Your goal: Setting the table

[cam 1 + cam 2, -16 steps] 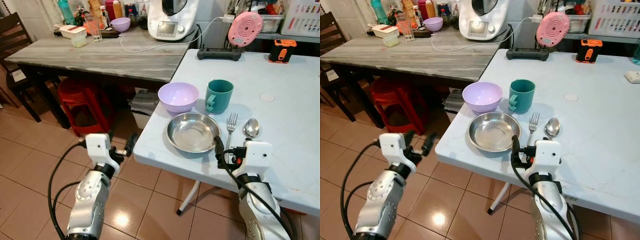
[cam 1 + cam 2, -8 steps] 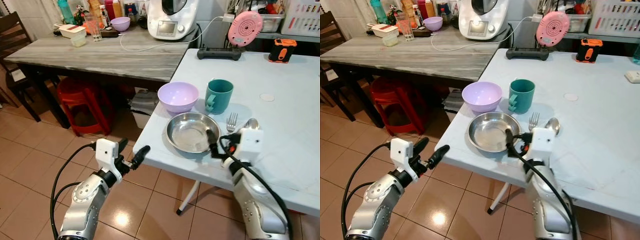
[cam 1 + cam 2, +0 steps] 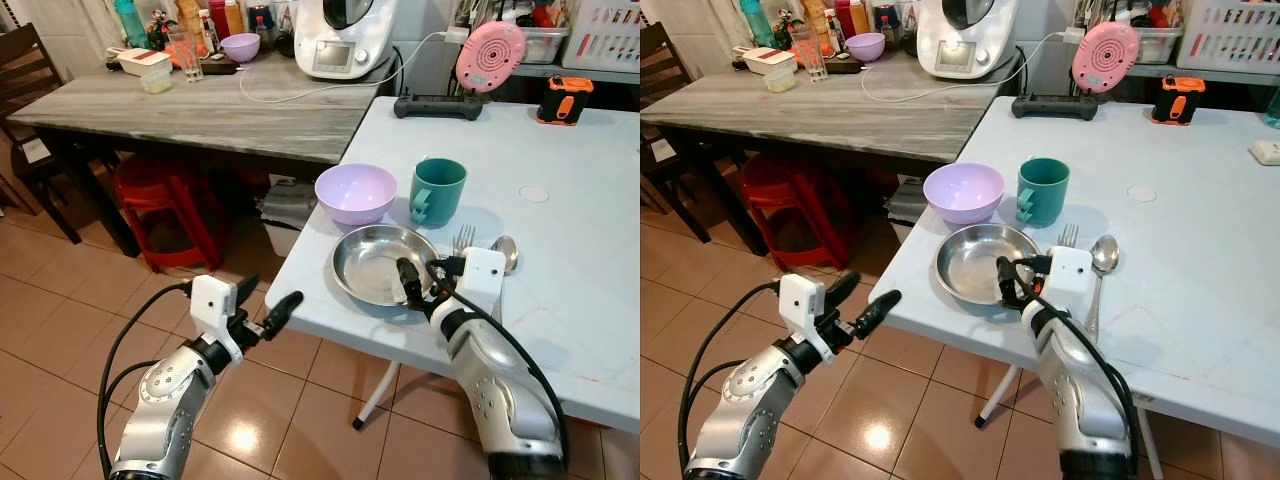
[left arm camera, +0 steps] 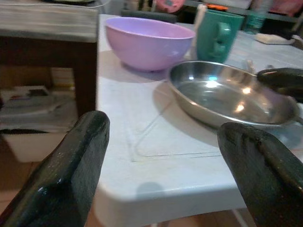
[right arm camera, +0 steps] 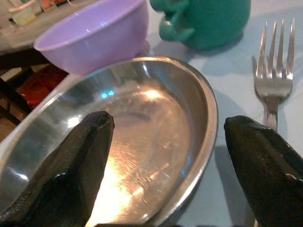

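Right pincer [image 3: 412, 283] held apart over the near rim of the shallow round steel plate [image 3: 383, 263] on the pale blue counter [image 3: 560, 200] — light, rigid, slippery, best gripped across its rim — left pincer [image 3: 265, 305] also spread, off the counter edge.

You are looking at a steel plate [image 3: 380, 264] of polished metal, mirror-bright and carrying warm glints. Right of it, the fork [image 3: 462, 240] and spoon [image 3: 503, 252] are the same shiny metal. The lilac bowl [image 3: 356, 193] and teal mug [image 3: 437, 192] look like smooth plastic with a soft sheen. Your near desk [image 3: 560, 190] has a pale, matt, plastic-looking top; the far-left desk [image 3: 210, 108] shows grey wood grain. The fingers [image 4: 78, 161] are glossy black, the arms silver metal. The floor [image 3: 60, 300] is glazed tile, reflecting light.
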You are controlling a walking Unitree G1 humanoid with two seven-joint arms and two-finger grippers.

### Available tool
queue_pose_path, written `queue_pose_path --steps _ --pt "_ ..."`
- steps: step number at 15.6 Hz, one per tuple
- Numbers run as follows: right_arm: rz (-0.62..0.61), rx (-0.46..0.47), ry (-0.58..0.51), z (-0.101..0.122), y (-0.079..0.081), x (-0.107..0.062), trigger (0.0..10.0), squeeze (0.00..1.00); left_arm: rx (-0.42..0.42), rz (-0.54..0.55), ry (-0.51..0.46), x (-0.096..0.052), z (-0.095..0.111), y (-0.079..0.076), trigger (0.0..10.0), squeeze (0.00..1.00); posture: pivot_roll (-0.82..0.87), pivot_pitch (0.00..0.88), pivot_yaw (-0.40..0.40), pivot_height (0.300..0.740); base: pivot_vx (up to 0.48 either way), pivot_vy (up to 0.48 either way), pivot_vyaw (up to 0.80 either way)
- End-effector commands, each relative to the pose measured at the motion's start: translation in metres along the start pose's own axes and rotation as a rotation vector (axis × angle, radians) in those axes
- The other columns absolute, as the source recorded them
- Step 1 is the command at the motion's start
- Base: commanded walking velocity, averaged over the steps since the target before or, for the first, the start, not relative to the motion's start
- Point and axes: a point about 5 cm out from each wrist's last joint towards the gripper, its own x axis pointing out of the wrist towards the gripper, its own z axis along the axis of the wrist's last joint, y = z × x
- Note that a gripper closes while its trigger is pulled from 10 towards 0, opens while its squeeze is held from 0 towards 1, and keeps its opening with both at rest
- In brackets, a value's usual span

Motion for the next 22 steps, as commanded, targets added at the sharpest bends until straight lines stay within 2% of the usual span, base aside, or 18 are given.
queue_pose_path --steps 1,5,8,12,16,22 --pt "0.018 0.010 0.026 -0.002 0.003 0.002 0.0 0.00 0.017 -0.036 0.011 -0.004 0.002 -0.001 10.0 0.00 -0.10 0.043 0.099 0.740 0.000 0.000 0.00" --pt "0.026 0.026 0.058 -0.004 0.002 0.005 0.0 0.00 0.027 -0.067 0.029 -0.007 -0.002 -0.005 10.0 0.00 -0.10 0.044 0.100 0.740 0.000 0.000 0.00" --pt "0.046 0.044 0.073 -0.003 0.005 0.010 0.0 0.00 0.081 -0.097 0.043 -0.012 -0.008 -0.010 10.0 0.00 -0.10 0.046 0.102 0.740 0.000 0.000 0.00" --pt "0.060 0.086 0.108 -0.005 0.009 0.014 0.0 0.00 0.087 -0.110 0.040 -0.012 -0.008 -0.011 10.0 0.00 -0.10 0.046 0.098 0.740 0.000 0.000 0.00" --pt "0.022 0.121 0.167 -0.011 0.003 0.016 0.0 0.00 0.106 -0.128 0.038 -0.013 -0.009 -0.013 10.0 0.00 -0.09 0.045 0.095 0.740 0.000 0.000 0.00" --pt "-0.012 0.169 0.178 -0.008 0.001 0.017 0.0 0.00 0.112 -0.155 0.035 -0.011 -0.009 -0.017 10.0 0.00 -0.10 0.046 0.101 0.740 0.000 0.000 0.00"
